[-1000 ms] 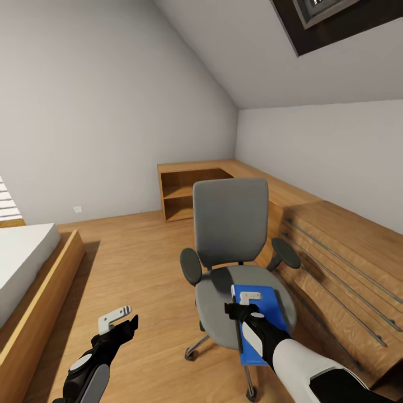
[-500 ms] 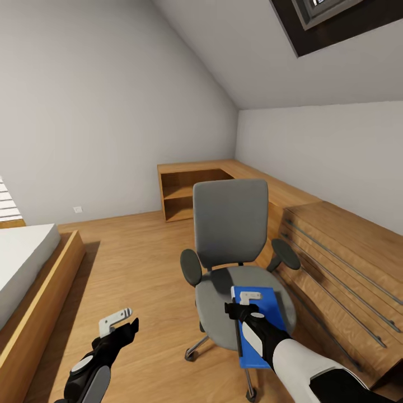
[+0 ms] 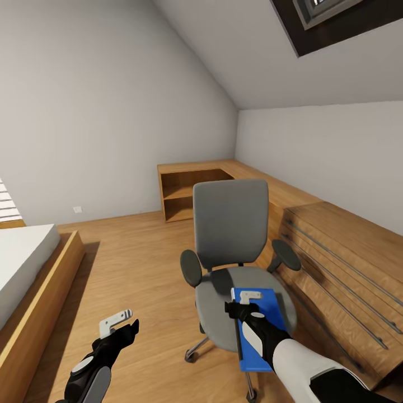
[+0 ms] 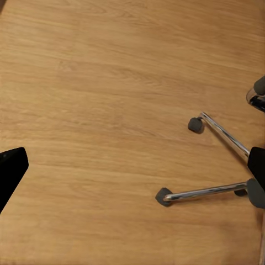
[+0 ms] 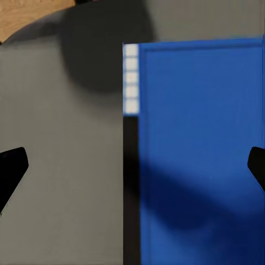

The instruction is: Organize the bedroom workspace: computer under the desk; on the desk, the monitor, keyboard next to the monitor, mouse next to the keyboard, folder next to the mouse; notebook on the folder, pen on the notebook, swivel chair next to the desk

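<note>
Reaching for the blue folder point(image 3: 262, 327) on the swivel chair point(image 3: 232, 263), you risk shoving it off the seat's front edge, which it already overhangs, or rolling the chair away on its castors if you press down. Your right hand point(image 3: 247, 300) hovers spread open over the folder, its long edge between the fingertips in the right wrist view. Your left hand point(image 3: 119, 320) hangs open and empty over the wooden floor point(image 4: 110, 110), beside the chair's chrome base
</note>
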Robot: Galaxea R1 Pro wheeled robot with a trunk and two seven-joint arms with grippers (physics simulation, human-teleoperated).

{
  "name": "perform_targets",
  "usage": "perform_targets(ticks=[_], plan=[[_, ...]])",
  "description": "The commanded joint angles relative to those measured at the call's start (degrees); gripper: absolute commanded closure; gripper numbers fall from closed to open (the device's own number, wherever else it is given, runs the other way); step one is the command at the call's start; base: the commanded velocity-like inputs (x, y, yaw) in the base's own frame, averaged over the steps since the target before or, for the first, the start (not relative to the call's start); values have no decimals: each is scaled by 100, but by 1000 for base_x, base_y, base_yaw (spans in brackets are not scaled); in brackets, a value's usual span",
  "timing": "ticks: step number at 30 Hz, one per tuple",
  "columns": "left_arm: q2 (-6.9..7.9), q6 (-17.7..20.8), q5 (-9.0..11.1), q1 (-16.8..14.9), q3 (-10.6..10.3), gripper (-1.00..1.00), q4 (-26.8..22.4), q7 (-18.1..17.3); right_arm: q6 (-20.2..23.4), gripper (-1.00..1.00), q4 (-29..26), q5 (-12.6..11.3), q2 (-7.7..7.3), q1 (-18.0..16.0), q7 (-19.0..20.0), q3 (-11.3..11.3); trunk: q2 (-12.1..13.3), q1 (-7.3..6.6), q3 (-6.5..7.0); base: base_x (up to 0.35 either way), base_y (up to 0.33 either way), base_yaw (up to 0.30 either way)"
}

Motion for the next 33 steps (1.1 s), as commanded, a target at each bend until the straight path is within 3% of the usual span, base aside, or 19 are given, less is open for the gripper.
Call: perform_targets(ticks=[1,7,16,23,31,33], plan=[[7,8,58,-4,-16,-100,-7,58,-42,-100,-8,-56,-2,-1,-31,49,-3,-1,-6,5,0,0],[7,-2,58,-5,-20,-100,71,58,-653,-100,-95,-54,1,19,-45,57,-3,-1,-6,1,0,0],[7,-16,52,-5,-22,-100,99,58,-788,-100,-502,-56,-3,151,-47,53,-3,-1,-6,0,0,0],[14,-18,43,-3,-17,-100,101,58,-472,-100,-1997,-48,-60,889,-112,47,-3,-1,-6,0,0,0],[22,-18,41,0,-16,-100,100,58,1053,-100,-5096,-56,-331,2451,-635,47,-3,-1,-6,0,0,0],[23,-18,41,-3,-16,-100,102,58,1218,-100,-5419,-61,-357,2628,-702,51,-3,-1,-6,0,0,0]])
